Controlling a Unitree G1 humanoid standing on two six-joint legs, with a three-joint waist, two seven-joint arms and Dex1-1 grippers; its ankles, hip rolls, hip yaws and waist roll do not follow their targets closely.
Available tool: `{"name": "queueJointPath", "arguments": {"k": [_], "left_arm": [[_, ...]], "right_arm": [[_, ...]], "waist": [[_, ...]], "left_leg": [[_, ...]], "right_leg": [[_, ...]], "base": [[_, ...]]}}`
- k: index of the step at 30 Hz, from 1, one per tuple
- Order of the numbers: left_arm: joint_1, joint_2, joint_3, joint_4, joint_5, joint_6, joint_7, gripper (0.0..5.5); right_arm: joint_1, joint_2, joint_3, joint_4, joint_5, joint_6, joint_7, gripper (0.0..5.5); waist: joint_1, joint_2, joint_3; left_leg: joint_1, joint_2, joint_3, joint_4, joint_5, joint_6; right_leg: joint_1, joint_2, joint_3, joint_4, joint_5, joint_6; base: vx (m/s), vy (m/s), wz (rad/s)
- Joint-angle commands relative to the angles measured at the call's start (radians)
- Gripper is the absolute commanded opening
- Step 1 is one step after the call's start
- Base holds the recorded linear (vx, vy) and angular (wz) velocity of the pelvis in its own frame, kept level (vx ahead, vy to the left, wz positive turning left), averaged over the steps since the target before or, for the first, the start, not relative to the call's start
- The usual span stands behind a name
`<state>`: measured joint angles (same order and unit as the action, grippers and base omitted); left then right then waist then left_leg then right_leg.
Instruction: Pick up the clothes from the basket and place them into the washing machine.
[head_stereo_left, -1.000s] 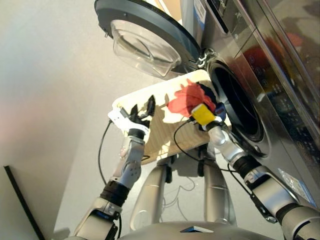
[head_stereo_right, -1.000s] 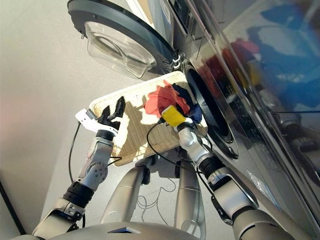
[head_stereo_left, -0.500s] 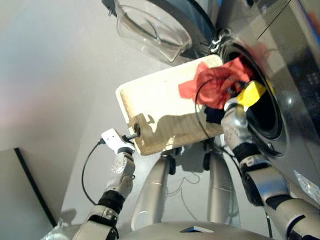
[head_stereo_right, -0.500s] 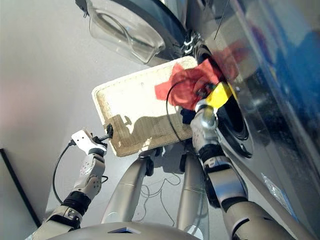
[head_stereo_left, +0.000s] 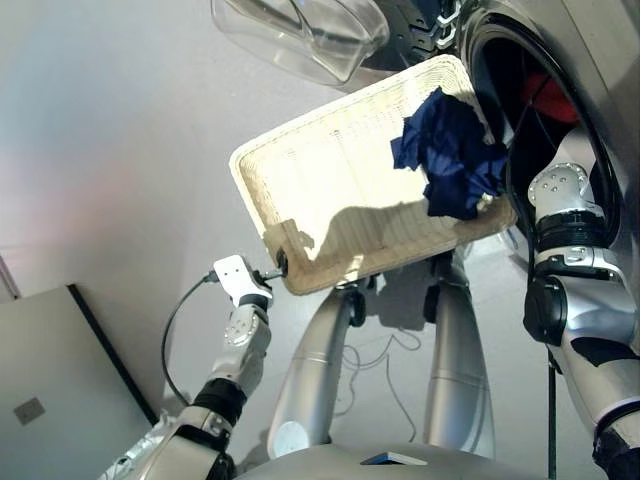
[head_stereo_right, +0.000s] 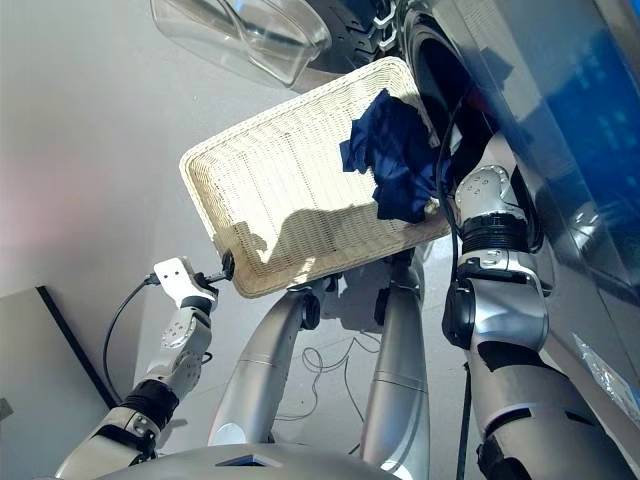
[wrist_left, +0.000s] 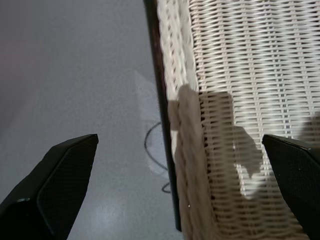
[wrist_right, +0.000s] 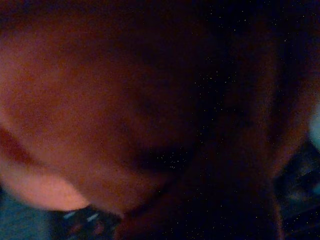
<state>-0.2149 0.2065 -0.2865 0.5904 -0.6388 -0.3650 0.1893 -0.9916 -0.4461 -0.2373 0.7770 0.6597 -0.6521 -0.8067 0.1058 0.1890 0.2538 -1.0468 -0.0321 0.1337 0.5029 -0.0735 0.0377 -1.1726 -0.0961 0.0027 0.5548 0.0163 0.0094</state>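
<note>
Basket (head_stereo_left: 330, 170) of cream-white ribbed weave, shallow and rectangular with rounded corners, fills the middle of the head views. One garment lies in it — the navy blue cloth (head_stereo_left: 450, 165), crumpled in a loose heap at about 3 o'clock on the tray, close to the rim nearest the washing machine (head_stereo_left: 585, 90). The machine is dark grey and glossy, its round drum mouth open at the upper right, and its door (head_stereo_left: 300, 30) with clear bulging glass swung wide beyond the basket at 12 o'clock. A patch of coral red cloth (head_stereo_left: 548, 98) shows inside the drum, and the right arm reaches into that opening; red fabric fills the right wrist view, so I cannot tell the state of the right gripper. The left gripper (head_stereo_left: 281, 262) sits at the basket's near corner, at about 7 o'clock — its two black fingers (wrist_left: 55, 190) are spread wide, astride the woven rim, with grey floor (wrist_left: 75, 75) below.
</note>
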Motion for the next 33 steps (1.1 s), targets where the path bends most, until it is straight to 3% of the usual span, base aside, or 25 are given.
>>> {"name": "queueJointPath", "arguments": {"k": [1,4,6,7,9,10,20,27,33], "left_arm": [[0.014,0.035,0.044,0.009,0.019,-0.05,0.017,5.5],[0.018,0.04,0.057,0.007,0.019,-0.049,0.0,5.5],[0.019,0.042,0.063,0.01,0.021,-0.048,-0.005,5.5],[0.022,0.046,0.073,0.018,0.023,-0.043,-0.016,5.5],[0.028,0.047,0.08,0.023,0.028,-0.044,-0.025,5.5],[0.024,0.055,0.095,0.038,0.027,-0.036,-0.046,5.5],[0.038,0.065,0.112,0.073,0.037,-0.008,-0.117,5.5],[-0.014,0.054,0.114,0.118,0.044,-0.001,-0.102,5.5],[-0.056,0.052,0.099,0.093,0.046,-0.002,-0.079,5.5]], "right_arm": [[0.044,-0.057,0.073,-0.029,-0.048,0.028,0.063,5.5],[0.065,-0.076,0.172,0.072,-0.009,0.119,0.223,5.5],[0.067,-0.082,0.205,0.103,0.014,0.137,0.279,5.5],[0.087,-0.09,0.282,0.125,-0.058,0.204,0.337,5.5],[0.094,-0.096,0.33,0.135,-0.099,0.236,0.381,5.5],[0.102,-0.107,0.403,0.163,-0.116,0.276,0.448,5.5],[0.118,-0.074,0.747,0.144,-0.399,0.395,0.697,5.5],[0.104,0.046,0.775,0.28,-0.466,0.432,0.709,5.5],[0.077,0.102,0.737,0.397,-0.451,0.448,0.683,5.5]], "waist": [[-0.04,0.017,-0.053],[-0.044,0.003,-0.053],[-0.047,0.0,-0.053],[-0.046,-0.013,-0.052],[-0.051,-0.018,-0.05],[-0.051,-0.034,-0.05],[-0.039,-0.081,-0.052],[-0.02,-0.089,-0.037],[0.0,-0.07,0.003]], "left_leg": [[0.006,0.005,-0.031,0.015,-0.059,-0.002],[0.009,0.01,-0.029,0.004,-0.052,-0.007],[0.009,0.011,-0.03,0.002,-0.049,-0.009],[0.01,0.015,-0.03,-0.002,-0.043,-0.012],[0.01,0.015,-0.031,-0.005,-0.039,-0.013],[0.008,0.017,-0.034,-0.006,-0.034,-0.015],[-0.011,0.014,-0.062,0.001,-0.012,-0.016],[-0.028,0.01,-0.074,0.006,-0.007,-0.014],[-0.081,0.003,-0.084,0.055,-0.011,-0.009]], "right_leg": [[0.053,0.049,-0.03,-0.031,-0.027,0.03],[0.059,0.049,-0.035,-0.045,-0.018,0.027],[0.062,0.049,-0.037,-0.05,-0.015,0.025],[0.069,0.048,-0.044,-0.061,-0.01,0.023],[0.073,0.047,-0.049,-0.067,-0.005,0.022],[0.08,0.047,-0.055,-0.076,0.0,0.02],[0.087,0.045,-0.084,-0.081,0.007,0.013],[0.077,0.041,-0.089,-0.072,0.001,0.013],[0.031,0.036,-0.097,-0.008,-0.023,0.011]], "base": [[0.0,0.0,0.0],[0.0,0.0,0.0],[-0.021,-0.025,0.009],[-0.046,-0.052,-0.001],[-0.047,-0.061,-0.027],[-0.043,-0.062,-0.005],[-0.019,-0.037,0.035],[0.0,0.0,0.0],[0.0,0.0,0.0]]}}
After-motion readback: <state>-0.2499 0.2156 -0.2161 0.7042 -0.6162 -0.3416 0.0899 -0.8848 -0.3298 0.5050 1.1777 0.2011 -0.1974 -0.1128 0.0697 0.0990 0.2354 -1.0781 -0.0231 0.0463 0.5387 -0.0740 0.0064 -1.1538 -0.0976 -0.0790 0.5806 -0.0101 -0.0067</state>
